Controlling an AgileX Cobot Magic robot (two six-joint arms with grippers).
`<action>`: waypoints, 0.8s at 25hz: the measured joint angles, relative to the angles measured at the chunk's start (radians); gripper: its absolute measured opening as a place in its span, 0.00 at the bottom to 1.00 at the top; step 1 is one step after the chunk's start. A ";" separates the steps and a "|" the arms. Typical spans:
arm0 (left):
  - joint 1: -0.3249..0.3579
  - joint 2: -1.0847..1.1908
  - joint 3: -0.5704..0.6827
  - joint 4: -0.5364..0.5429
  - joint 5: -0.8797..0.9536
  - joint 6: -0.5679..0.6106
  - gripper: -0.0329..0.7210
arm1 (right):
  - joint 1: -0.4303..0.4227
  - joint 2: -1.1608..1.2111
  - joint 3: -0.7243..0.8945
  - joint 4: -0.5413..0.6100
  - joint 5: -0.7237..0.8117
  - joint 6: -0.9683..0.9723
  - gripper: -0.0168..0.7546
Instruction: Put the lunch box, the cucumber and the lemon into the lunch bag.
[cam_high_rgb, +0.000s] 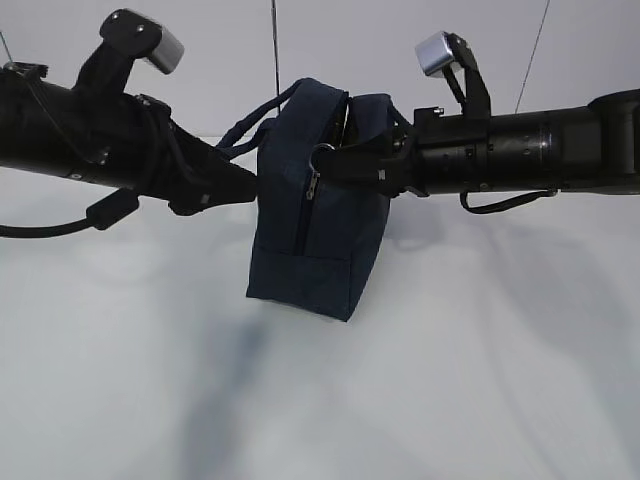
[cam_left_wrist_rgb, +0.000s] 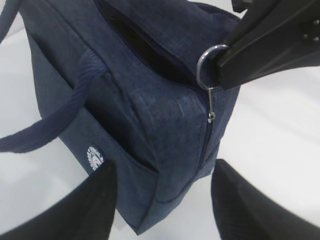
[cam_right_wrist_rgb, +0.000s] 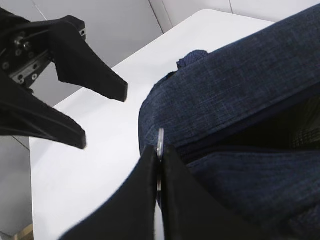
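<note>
Left wrist view alone shows lunch bag (cam_left_wrist_rgb: 150, 115) white logo (cam_left_wrist_rgb: 93, 158)

I'm seeing two matte black tubular arms, each carrying a silver-grey boxy wrist camera (cam_high_rgb: 158, 47) on a black bracket; black cables are looping underneath, and small screws are dotting the tapered black end effector (cam_right_wrist_rgb: 102, 115) fingers.

No legible text anywhere. Only mark: small round white logo (cam_left_wrist_rgb: 93, 158) on lunch bag (cam_left_wrist_rgb: 150, 115) side panel, approx 7 o'clock in left wrist view; too blurred to read.
</note>
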 joint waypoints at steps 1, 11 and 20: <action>-0.005 0.000 0.000 -0.010 -0.017 0.008 0.60 | 0.000 0.000 0.000 0.000 0.000 0.000 0.02; -0.008 0.061 0.000 -0.221 -0.036 0.171 0.60 | 0.000 0.000 0.000 0.000 0.000 0.000 0.02; -0.008 0.112 -0.024 -0.307 -0.019 0.193 0.60 | 0.000 0.000 0.000 0.000 0.000 0.000 0.02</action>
